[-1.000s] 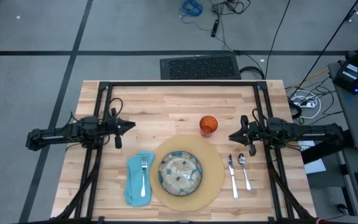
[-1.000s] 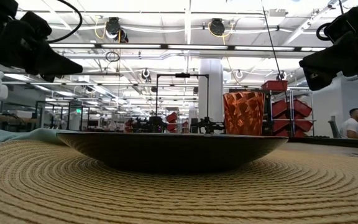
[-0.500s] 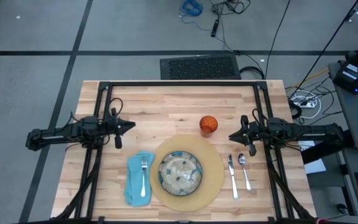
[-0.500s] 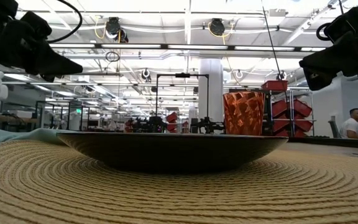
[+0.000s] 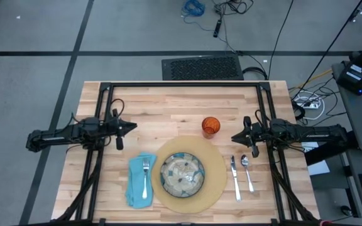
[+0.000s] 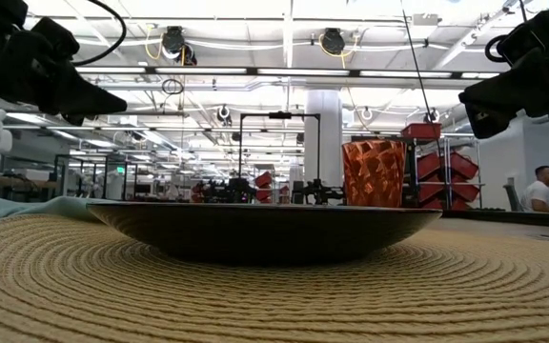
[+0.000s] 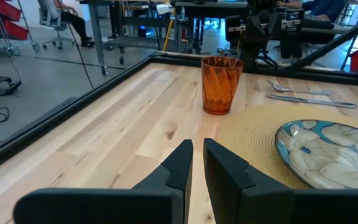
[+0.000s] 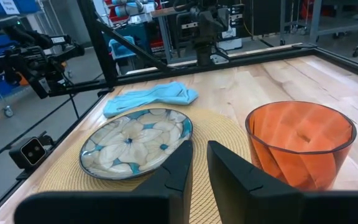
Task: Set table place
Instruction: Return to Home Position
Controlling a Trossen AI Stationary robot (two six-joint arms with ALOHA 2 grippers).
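Right at the near edge of the table (image 5: pixel 168 113) lies the round tan placemat (image 5: pixel 216 181), with the blue-patterned plate (image 5: pixel 182 174) sitting on its middle. Take the plate as the hub of a dial, twelve o'clock pointing toward the table's far edge. At nine o'clock the teal napkin (image 5: pixel 134 189) lies at the mat's rim, and the fork (image 5: pixel 146 179) rests on it with its tines toward twelve. At three o'clock, just off the mat on bare wood, the knife (image 5: pixel 235 179) and the spoon (image 5: pixel 247 172) lie side by side. Both run along the six-to-twelve line, and the knife is the nearer of the two to the mat. At about one o'clock the orange cup (image 5: pixel 210 126) stands upright on the wood, just beyond the mat's rim.

Farther back, the left gripper (image 5: pixel 132 127) hovers above the table at about ten o'clock, its tip pointing toward three. The right gripper (image 5: pixel 234 137) hovers at about two o'clock, just past the top ends of the knife and spoon. It points toward nine, near the cup but clear of it. On each, the fingers are drawn almost together with only a thin slit between them, and nothing is in their grasp.

Beyond the far edge, the low view shows a workshop hall with red bins (image 6: pixel 443 152) on a rack and a person (image 6: pixel 544 186) seated off to the side.
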